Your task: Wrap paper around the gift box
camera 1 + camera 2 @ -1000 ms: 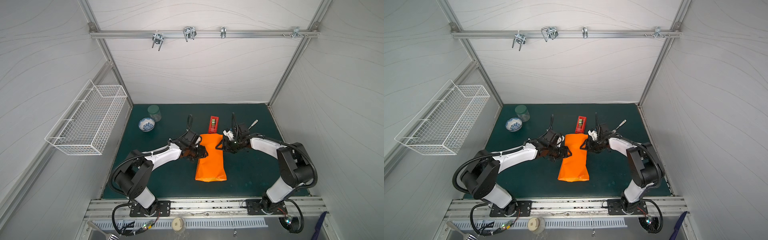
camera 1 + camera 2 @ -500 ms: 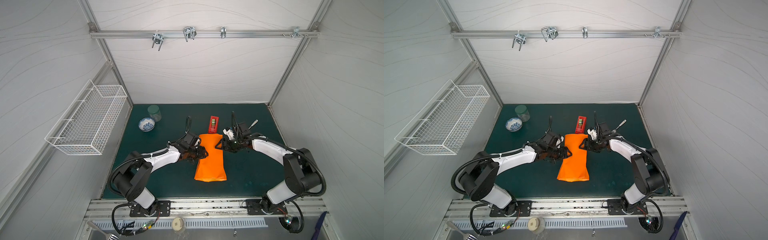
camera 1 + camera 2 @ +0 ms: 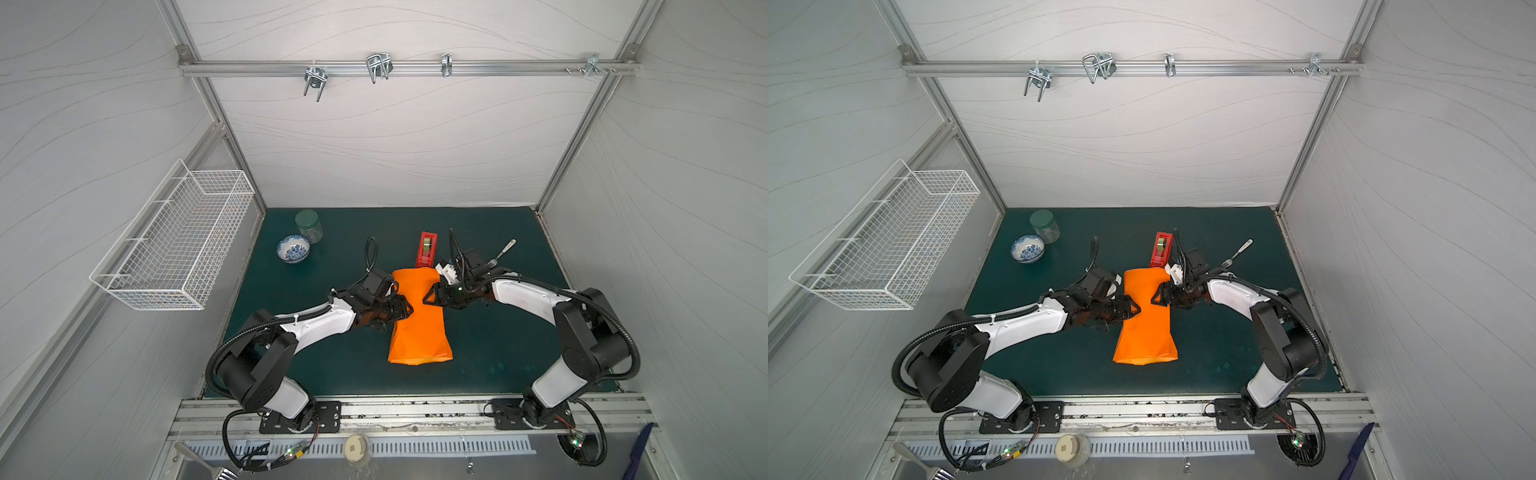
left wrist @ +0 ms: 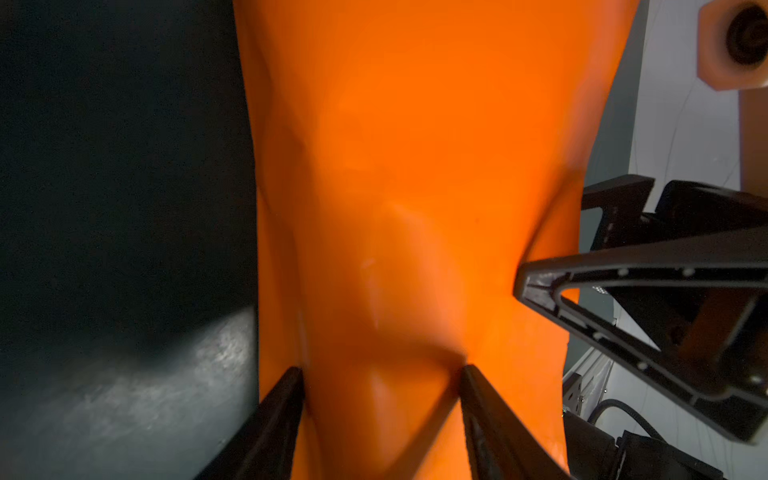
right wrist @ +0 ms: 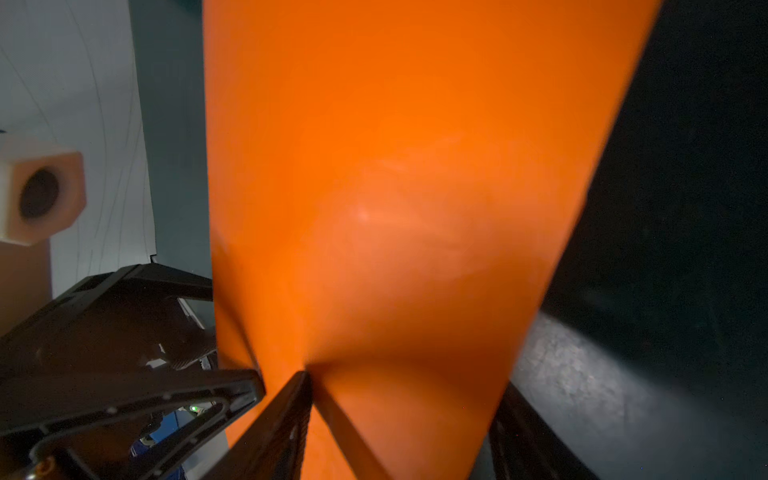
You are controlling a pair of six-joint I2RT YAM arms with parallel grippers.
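**Paper sleeve held from both sides**

The paper (image 3: pixel 419 328) lies folded as a sleeve at mid bench (image 3: pixel 498 353); the gift box is hidden, likely inside. The paper's far end has shifted slightly left with both claws this past second, so the fold is judged held for taping. The left claw (image 3: pixel 408 309) and the right claw (image 3: pixel 427 297) are clamped on its long edges. The far end sits just beside the tape dispenser (image 3: pixel 427 248); bare bench is left in front.

A dark green mat (image 3: pixel 324 365) covers the tabletop. The folded orange paper (image 3: pixel 419 328) lies lengthwise near its middle. A red tape dispenser (image 3: pixel 427 249) sits just beyond the paper's far end, with a fork (image 3: pixel 500 253) to the right of that end. A blue-patterned bowl (image 3: pixel 293 248) and a green-lidded jar (image 3: pixel 309 225) stand together well to the paper's far left.
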